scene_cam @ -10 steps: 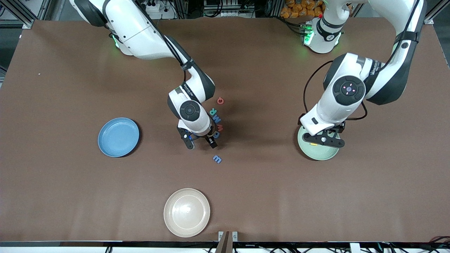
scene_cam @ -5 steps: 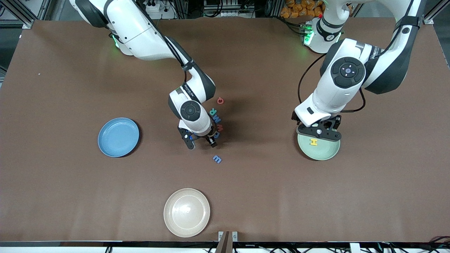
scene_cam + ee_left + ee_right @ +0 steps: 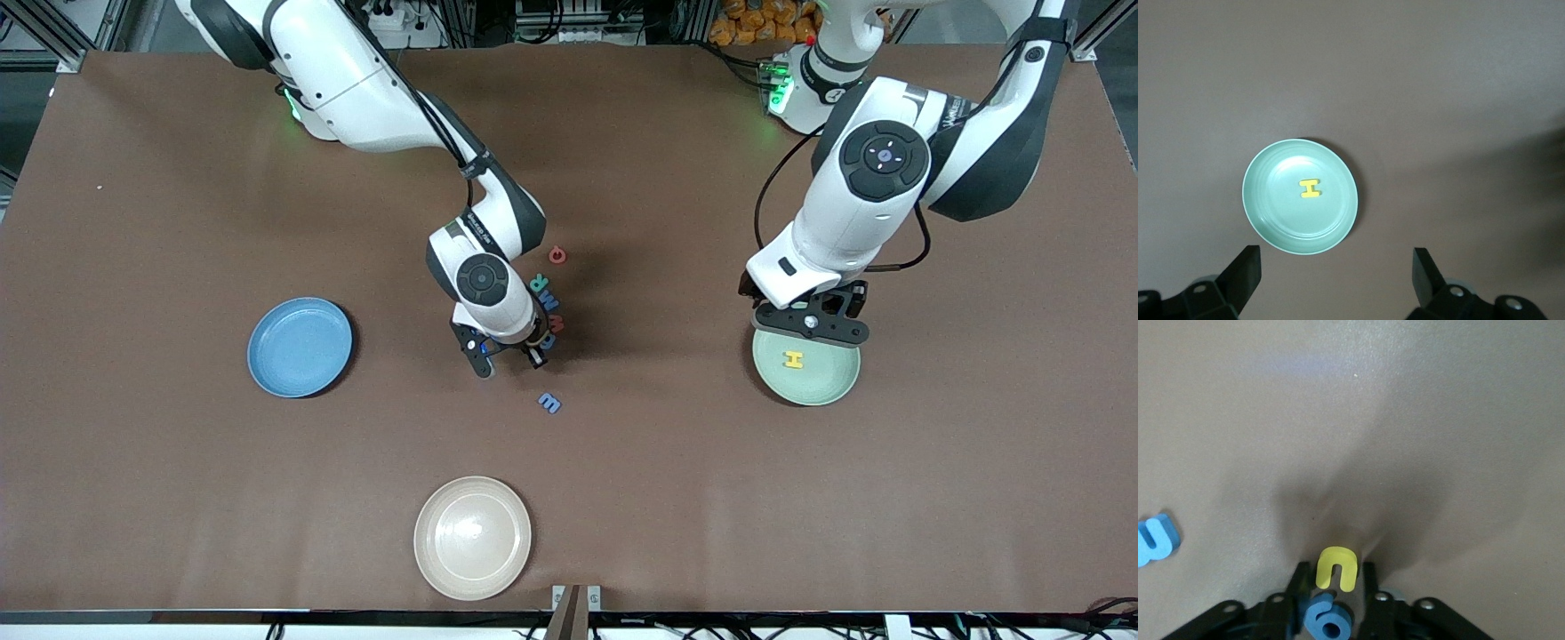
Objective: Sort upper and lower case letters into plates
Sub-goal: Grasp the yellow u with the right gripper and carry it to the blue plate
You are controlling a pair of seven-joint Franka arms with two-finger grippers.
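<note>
A cream plate (image 3: pixel 472 537) is lying nearest the front camera. Farther up, a blue letter (image 3: pixel 549 403) is lying alone. The right gripper (image 3: pixel 1333 587) is pinching a yellow letter (image 3: pixel 1336 568) at the letter cluster (image 3: pixel 548 307). The left gripper (image 3: pixel 809 325), fingers spread, is hovering over the green plate (image 3: pixel 1265 220) holding a yellow H (image 3: pixel 1310 189). The blue plate (image 3: pixel 300 346) is sitting toward the right arm's end.

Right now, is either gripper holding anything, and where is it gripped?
The right gripper pinches the yellow letter by its two side edges, down at the table. The left gripper is open and empty above the green plate.
</note>
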